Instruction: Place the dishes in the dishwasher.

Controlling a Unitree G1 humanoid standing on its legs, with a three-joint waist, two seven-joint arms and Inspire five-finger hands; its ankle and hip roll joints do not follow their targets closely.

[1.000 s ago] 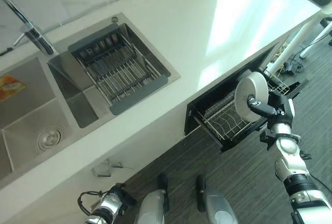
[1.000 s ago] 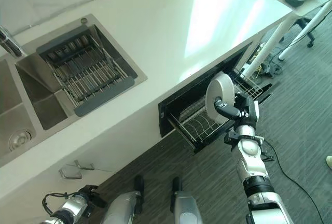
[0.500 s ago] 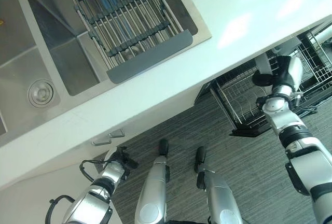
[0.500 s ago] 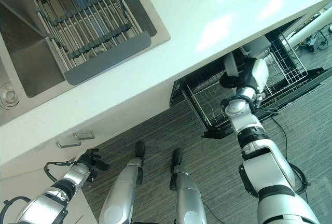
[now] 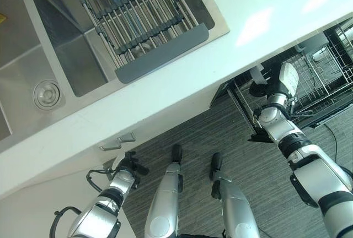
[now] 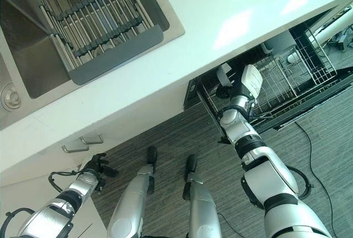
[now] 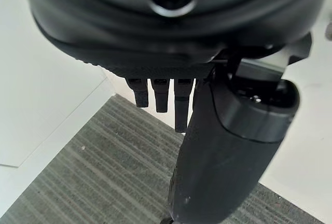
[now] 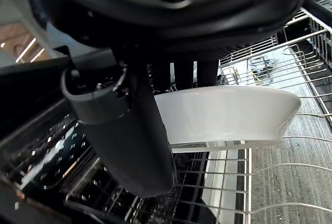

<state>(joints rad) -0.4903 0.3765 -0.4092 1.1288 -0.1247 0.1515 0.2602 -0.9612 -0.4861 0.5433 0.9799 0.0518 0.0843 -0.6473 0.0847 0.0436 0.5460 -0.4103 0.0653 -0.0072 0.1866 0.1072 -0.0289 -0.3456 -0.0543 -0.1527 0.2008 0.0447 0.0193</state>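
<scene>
Nearest to you, the left hand hangs low beside the cabinet front under the worktop, over the grey striped floor; in its wrist view the fingers point straight down beside the thumb and hold nothing. A little further on, two metal handles sit on the cabinet face just below the worktop's near edge. To the right, your right arm reaches under that edge into the pulled-out dishwasher rack, and the right hand sits at the rack's left end, close under the worktop. In its wrist view the thumb lies across the near face of a white dish and the fingers go behind its rim, so the hand is pinching the dish, which stands on edge among the rack's wires; whether its lower rim already rests on those wires is hard to make out. Further back, up on the worktop, the sink is cut in near the far left corner, with a wire draining basket lying across its right basin and a round drain in the left basin.
</scene>
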